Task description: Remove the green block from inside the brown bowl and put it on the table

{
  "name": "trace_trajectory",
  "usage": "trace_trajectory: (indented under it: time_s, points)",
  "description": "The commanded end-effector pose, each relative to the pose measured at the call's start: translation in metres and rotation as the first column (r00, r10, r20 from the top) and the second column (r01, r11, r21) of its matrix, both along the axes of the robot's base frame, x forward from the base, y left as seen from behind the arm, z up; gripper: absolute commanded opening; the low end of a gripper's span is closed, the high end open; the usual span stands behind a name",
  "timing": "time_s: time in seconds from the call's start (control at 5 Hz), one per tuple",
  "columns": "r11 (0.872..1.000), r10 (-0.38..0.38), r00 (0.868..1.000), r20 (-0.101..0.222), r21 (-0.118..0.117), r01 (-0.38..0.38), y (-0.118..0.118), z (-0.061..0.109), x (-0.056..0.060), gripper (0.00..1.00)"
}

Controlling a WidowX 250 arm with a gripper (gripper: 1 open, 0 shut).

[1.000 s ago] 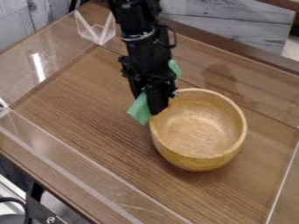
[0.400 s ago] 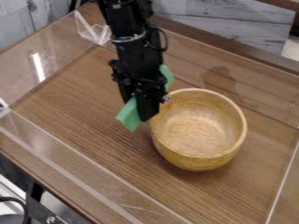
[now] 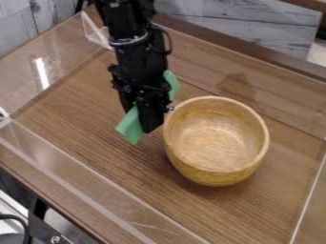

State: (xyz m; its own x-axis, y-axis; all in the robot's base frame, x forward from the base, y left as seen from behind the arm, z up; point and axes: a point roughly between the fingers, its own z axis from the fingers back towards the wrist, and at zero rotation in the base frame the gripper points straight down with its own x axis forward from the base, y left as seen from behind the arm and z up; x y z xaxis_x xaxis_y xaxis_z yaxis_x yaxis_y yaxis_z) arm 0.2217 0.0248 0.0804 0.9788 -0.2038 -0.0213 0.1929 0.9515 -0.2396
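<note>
Camera view: your gripper (image 3: pixel 149 122), clamped on the green block (image 3: pixel 132 124), has shifted left since before. It now hangs clear of the brown bowl (image 3: pixel 216 140), above the table (image 3: pixel 76 124).

My tool (image 3: pixel 148 122) hangs left of the brown bowl (image 3: pixel 216 139), closed on the green block (image 3: pixel 132 125). The bowl's thick wall stands close at three o'clock and blocks passage there. Bare surface (image 3: pixel 90 119) lies open from seven to eleven o'clock. The clear acrylic walls (image 3: pixel 51 67) bound that room at the far left and near edges.
</note>
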Motion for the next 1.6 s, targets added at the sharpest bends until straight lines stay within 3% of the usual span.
trace_trajectory:
  time_s: [0.0, 1.4]
  points:
    - [1.0, 0.01, 0.998, 0.057, 0.018, -0.011, 0.007, 0.014, 0.002, 0.0]
    - [0.999, 0.04, 0.998, 0.044, 0.021, -0.041, 0.022, 0.012, -0.01, 0.0]
